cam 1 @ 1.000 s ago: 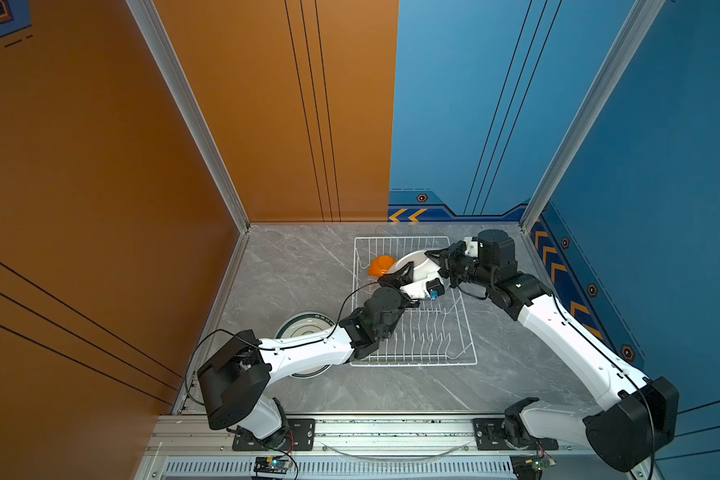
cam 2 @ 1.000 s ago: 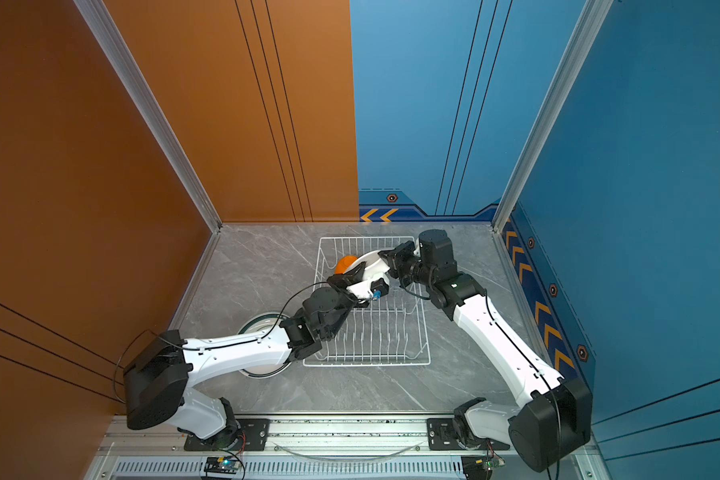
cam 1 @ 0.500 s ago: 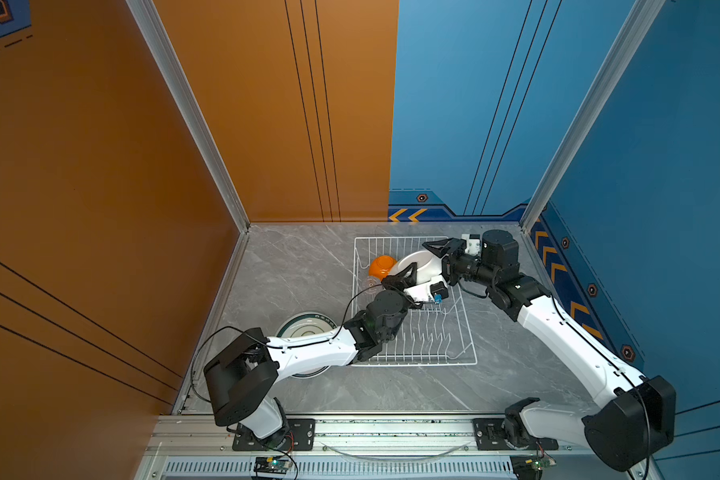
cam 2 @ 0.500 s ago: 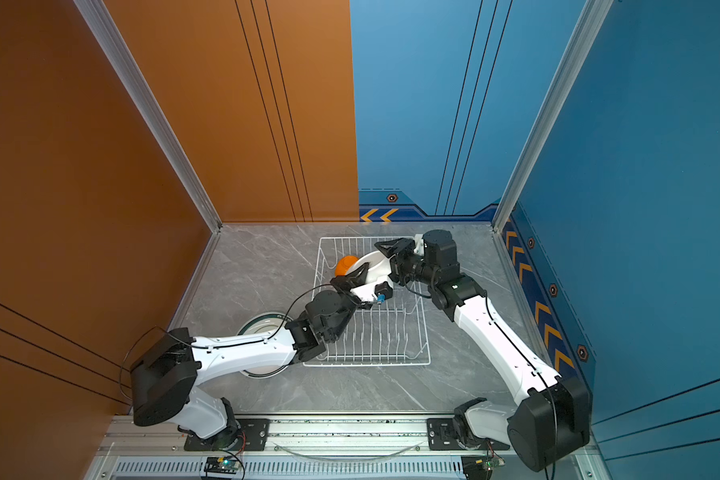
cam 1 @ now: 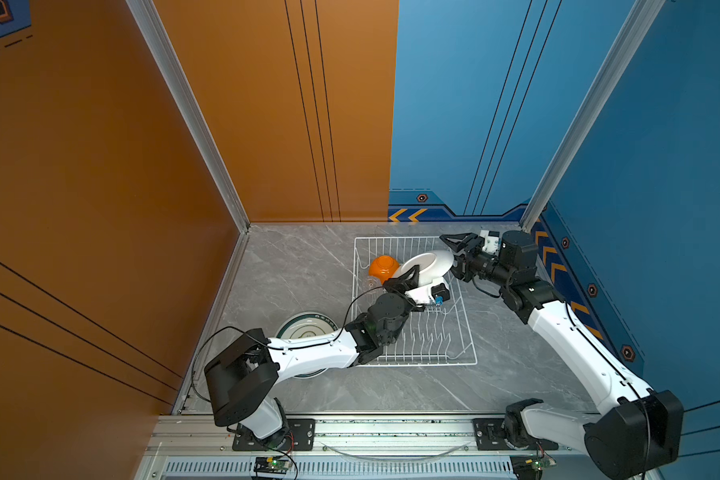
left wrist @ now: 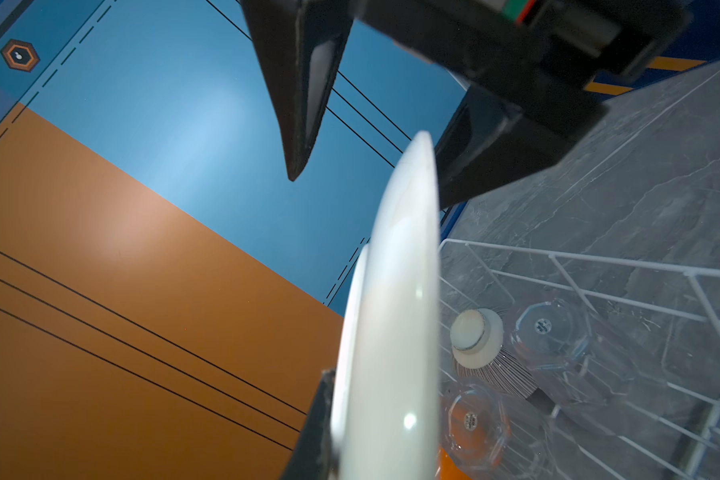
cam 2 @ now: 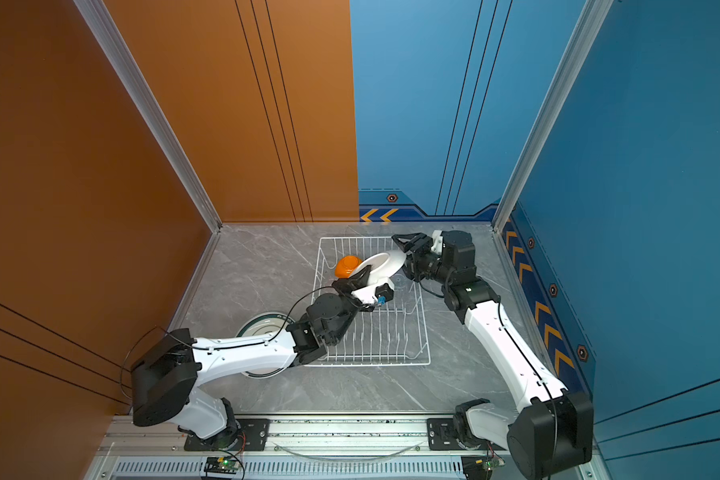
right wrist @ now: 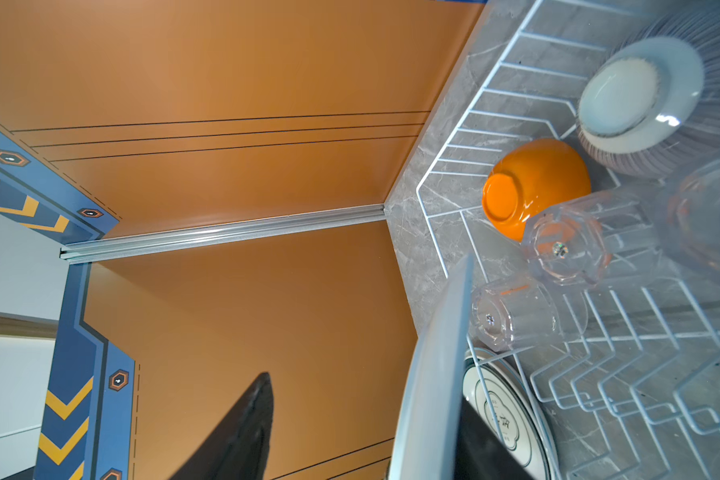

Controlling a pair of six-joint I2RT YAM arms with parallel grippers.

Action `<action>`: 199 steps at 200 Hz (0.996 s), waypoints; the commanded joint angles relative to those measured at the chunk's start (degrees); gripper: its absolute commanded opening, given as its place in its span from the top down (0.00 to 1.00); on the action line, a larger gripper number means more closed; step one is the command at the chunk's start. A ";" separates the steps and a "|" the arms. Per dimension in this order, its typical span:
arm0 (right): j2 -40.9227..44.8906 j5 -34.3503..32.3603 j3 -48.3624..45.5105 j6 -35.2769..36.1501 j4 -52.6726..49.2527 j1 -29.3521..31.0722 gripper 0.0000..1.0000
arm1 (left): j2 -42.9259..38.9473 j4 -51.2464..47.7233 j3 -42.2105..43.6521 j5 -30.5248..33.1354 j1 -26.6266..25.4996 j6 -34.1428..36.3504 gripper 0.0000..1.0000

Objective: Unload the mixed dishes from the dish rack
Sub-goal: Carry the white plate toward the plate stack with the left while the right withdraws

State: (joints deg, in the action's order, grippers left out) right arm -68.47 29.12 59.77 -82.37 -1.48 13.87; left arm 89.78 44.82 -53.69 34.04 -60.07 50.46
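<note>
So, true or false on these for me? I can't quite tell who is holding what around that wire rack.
1. The left gripper pinches a white plate. True.
2. The right gripper is clamped on that plate too. False: its jaws stand open at the plate's far edge.
3. The orange bowl sits on the table, outside the rack. False: it is inside the rack, near a far corner.
4. A striped plate lies on the table beside the rack. True.
5. The glass cups are stacked on the striped plate. False: they lie inside the rack.
</note>
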 commanded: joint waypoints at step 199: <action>15.42 -21.13 -5.78 36.02 -15.12 1.68 0.29 | -30.12 -47.53 1.75 -1.51 20.04 -62.44 1.00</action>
State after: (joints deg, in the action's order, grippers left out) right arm -54.30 11.75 53.30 -52.86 -12.58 14.50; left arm 65.56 7.68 -53.23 33.78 -43.72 0.95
